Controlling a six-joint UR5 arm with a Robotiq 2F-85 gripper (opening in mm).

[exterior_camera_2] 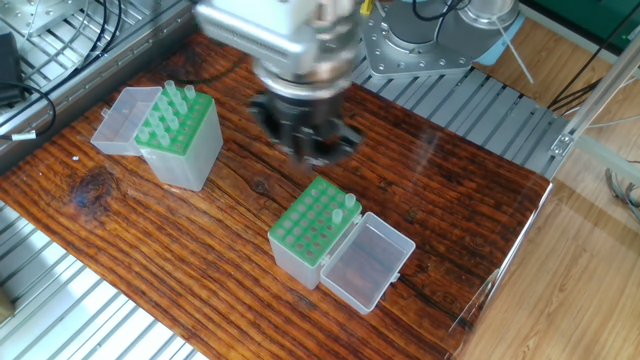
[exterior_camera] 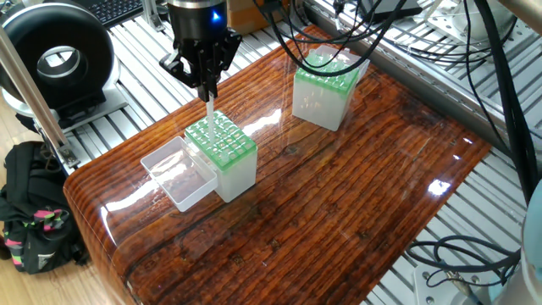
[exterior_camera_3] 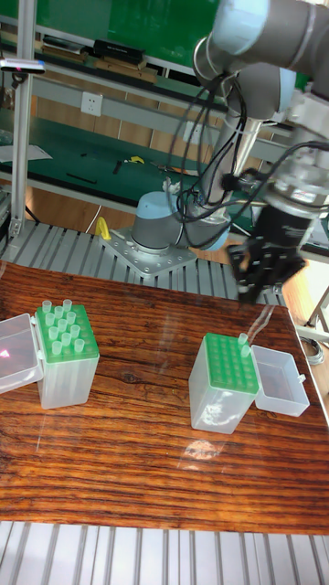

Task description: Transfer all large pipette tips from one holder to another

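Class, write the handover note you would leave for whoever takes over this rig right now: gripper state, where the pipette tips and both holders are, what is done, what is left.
Gripper: raised above the table, carrying a thin white rod-like item; the jaws are partly open around it.
Near holder, clear lid hinged open: two large pipette tips stand in holes by the lid; every other hole looks empty.
Far holder, lid also open: a cluster of tips stands in its green grid.
Done: two tips placed in the near holder.
Left: every tip in the far holder, assuming it is the source.
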